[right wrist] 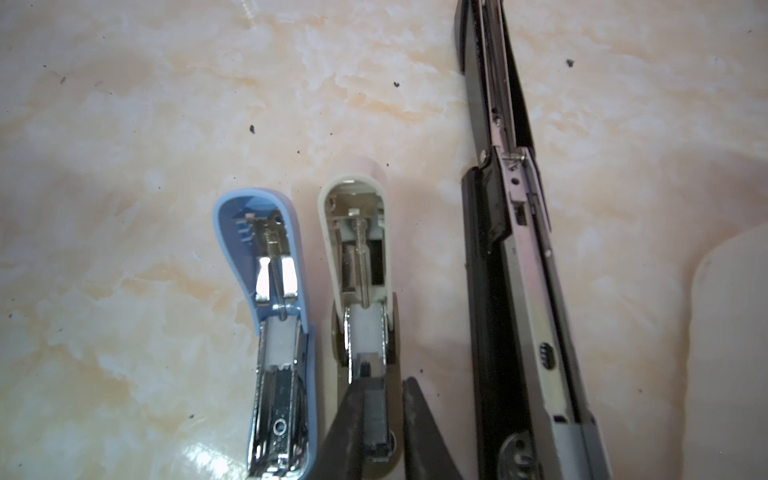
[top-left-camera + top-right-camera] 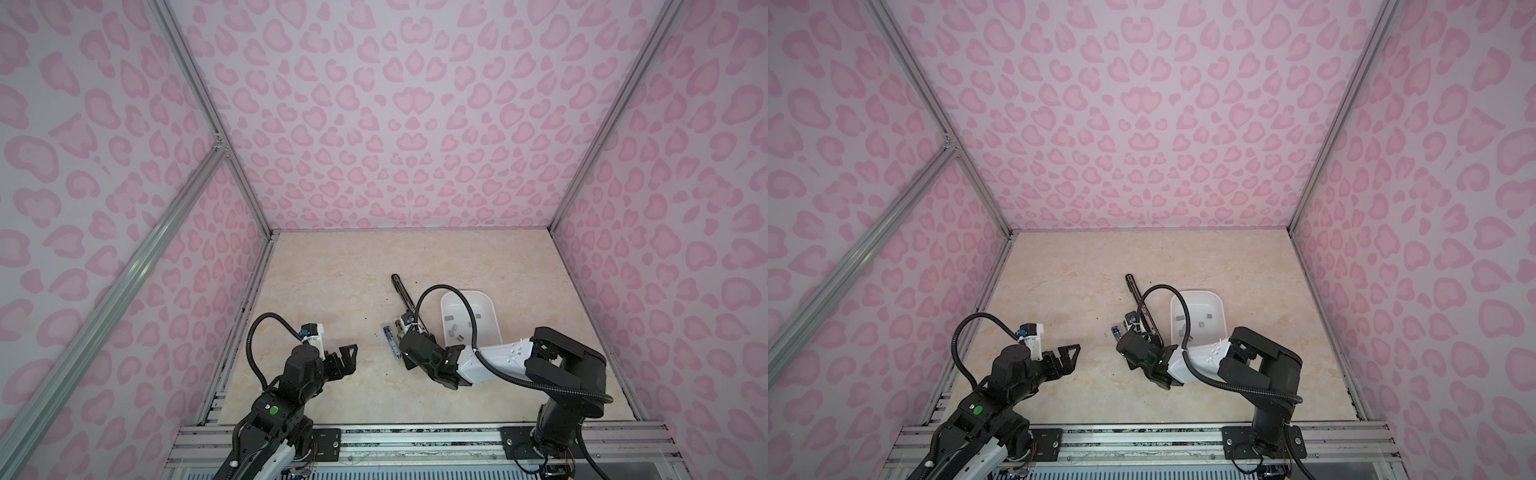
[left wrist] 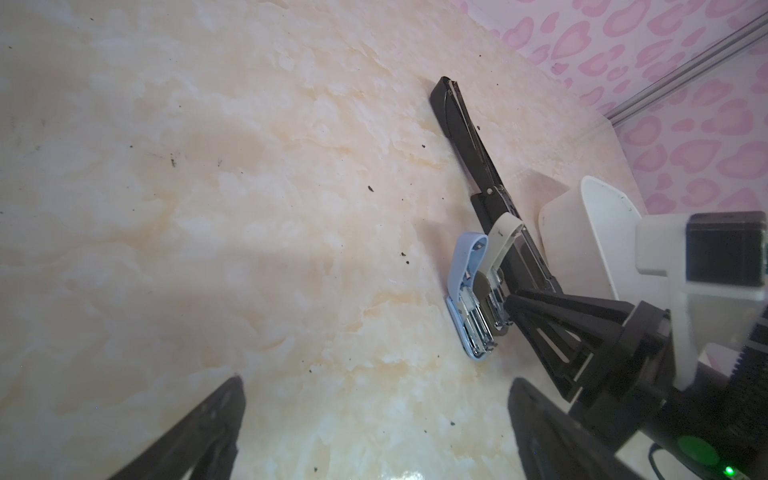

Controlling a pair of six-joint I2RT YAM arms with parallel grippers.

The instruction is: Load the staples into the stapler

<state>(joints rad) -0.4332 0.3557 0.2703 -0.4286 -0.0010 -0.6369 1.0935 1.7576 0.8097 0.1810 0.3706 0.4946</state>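
Note:
Three staplers lie open side by side on the table: a blue one (image 1: 270,257), a cream one (image 1: 361,199) and a long black one (image 1: 511,249). My right gripper (image 1: 385,380) hangs over the cream stapler's channel, where a grey strip of staples (image 1: 376,415) lies between its fingers. One finger is against the strip and a narrow gap shows at the other, so the jaws stand slightly open. More staples (image 2: 455,330) lie loose in the white tray (image 2: 494,320). My left gripper (image 2: 348,357) hovers wide open and empty, well to the left of the staplers.
The white tray (image 2: 1221,316) stands directly right of the black stapler (image 2: 402,291), under the right arm's cable. Dark specks dot the marble tabletop. Pink patterned walls close in the table on three sides, with a metal rail along the front.

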